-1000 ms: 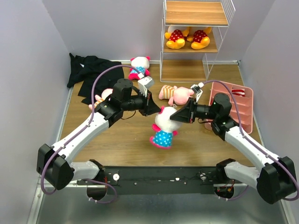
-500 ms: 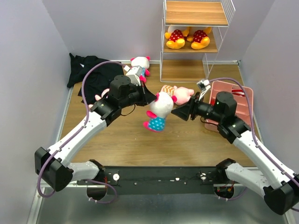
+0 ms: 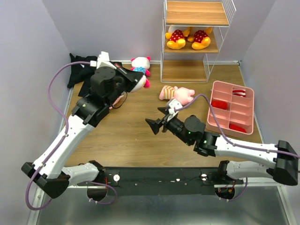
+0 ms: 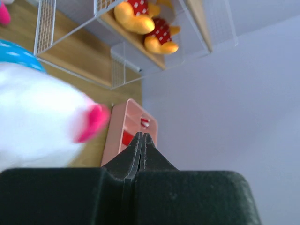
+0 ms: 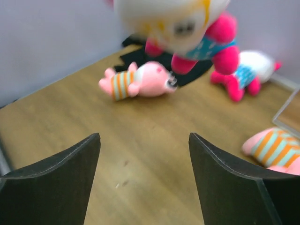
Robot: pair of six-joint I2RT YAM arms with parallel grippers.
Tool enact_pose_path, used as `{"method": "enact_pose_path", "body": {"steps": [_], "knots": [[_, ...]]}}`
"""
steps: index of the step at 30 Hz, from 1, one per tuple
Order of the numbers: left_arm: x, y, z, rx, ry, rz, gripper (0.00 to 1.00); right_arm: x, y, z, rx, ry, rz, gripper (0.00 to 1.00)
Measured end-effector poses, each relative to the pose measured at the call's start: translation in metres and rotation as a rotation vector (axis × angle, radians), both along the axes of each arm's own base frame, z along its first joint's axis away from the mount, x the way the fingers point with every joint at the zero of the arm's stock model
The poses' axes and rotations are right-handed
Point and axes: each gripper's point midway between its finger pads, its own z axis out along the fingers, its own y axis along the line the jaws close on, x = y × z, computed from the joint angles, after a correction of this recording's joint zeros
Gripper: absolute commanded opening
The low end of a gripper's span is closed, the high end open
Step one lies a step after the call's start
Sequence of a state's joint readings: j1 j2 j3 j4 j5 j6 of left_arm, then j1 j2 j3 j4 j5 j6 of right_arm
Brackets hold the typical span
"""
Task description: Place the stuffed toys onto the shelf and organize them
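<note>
My left gripper is raised at the back left, jaws pressed together. A white-and-magenta stuffed toy in a blue dotted dress hangs from it above the floor, and the exact grip point is hidden. The same toy fills the left of the left wrist view and the top of the right wrist view. My right gripper stands open and empty well above the floor. Two yellow toys sit on the middle board of the shelf.
A second white-and-magenta toy lies by the back wall. One pink striped toy lies before the shelf, another near the black cloth. A pink compartment tray sits at the right.
The right gripper let go of the white-and-magenta toy, opened wide and moved left at about the same height. The left arm lifted the toy up and toward the back left.
</note>
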State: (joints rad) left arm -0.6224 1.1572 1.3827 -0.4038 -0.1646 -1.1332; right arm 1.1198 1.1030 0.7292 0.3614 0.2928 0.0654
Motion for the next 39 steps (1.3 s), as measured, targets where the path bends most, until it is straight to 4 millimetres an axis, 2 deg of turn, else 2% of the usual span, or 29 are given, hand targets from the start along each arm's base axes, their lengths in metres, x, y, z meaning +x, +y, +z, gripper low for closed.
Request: {"method": "enact_pose_path", "body": {"steps": [1, 5, 8, 12, 13, 14, 15, 16, 17, 19, 20, 23, 26, 28, 31, 39], "knots": [[-0.002, 0.006, 0.016, -0.031, -0.020, 0.028, 0.00, 0.002, 0.004, 0.004, -0.007, -0.047, -0.016, 0.86], [-0.010, 0.022, 0.041, -0.085, -0.055, 0.076, 0.00, 0.022, 0.007, 0.020, -0.006, -0.197, -0.113, 0.87], [-0.014, 0.026, 0.046, -0.088, -0.064, 0.084, 0.00, 0.032, 0.003, 0.029, 0.017, -0.237, -0.180, 0.87], [-0.012, 0.028, 0.037, 0.000, -0.080, 0.080, 0.00, 0.030, -0.005, 0.041, 0.073, -0.220, -0.203, 0.87], [-0.011, 0.030, 0.033, 0.030, -0.085, 0.084, 0.16, 0.029, -0.008, 0.042, 0.082, -0.202, -0.203, 0.87], [-0.008, 0.033, 0.027, 0.073, -0.090, 0.096, 0.28, 0.026, -0.011, 0.043, 0.094, -0.178, -0.201, 0.86], [-0.005, 0.037, 0.017, 0.122, -0.089, 0.116, 0.41, 0.023, -0.015, 0.044, 0.110, -0.150, -0.199, 0.86], [-0.002, 0.042, 0.005, 0.178, -0.082, 0.136, 0.63, 0.020, -0.019, 0.042, 0.119, -0.114, -0.197, 0.86], [0.001, 0.047, -0.008, 0.225, -0.065, 0.156, 0.72, 0.018, -0.024, 0.044, 0.133, -0.093, -0.198, 0.86], [0.008, 0.056, -0.054, 0.361, -0.004, 0.182, 0.80, 0.013, -0.032, 0.044, 0.155, -0.039, -0.200, 0.86], [0.009, 0.058, -0.070, 0.397, 0.022, 0.187, 0.81, 0.010, -0.038, 0.042, 0.159, -0.007, -0.204, 0.86], [0.016, 0.058, -0.141, 0.592, 0.121, 0.143, 0.84, 0.002, -0.051, 0.034, 0.158, 0.068, -0.216, 0.86], [0.021, 0.054, -0.191, 0.747, 0.172, 0.068, 0.83, -0.006, -0.065, 0.035, 0.193, 0.117, -0.218, 0.85], [0.027, 0.045, -0.215, 0.849, 0.181, 0.002, 0.82, -0.012, -0.077, 0.037, 0.227, 0.136, -0.216, 0.85], [0.030, 0.028, -0.234, 0.955, 0.164, -0.096, 0.79, -0.019, -0.089, 0.037, 0.263, 0.155, -0.216, 0.85], [0.034, -0.006, -0.260, 1.142, 0.069, -0.292, 0.76, -0.027, -0.119, 0.018, 0.311, 0.190, -0.256, 0.84]]}}
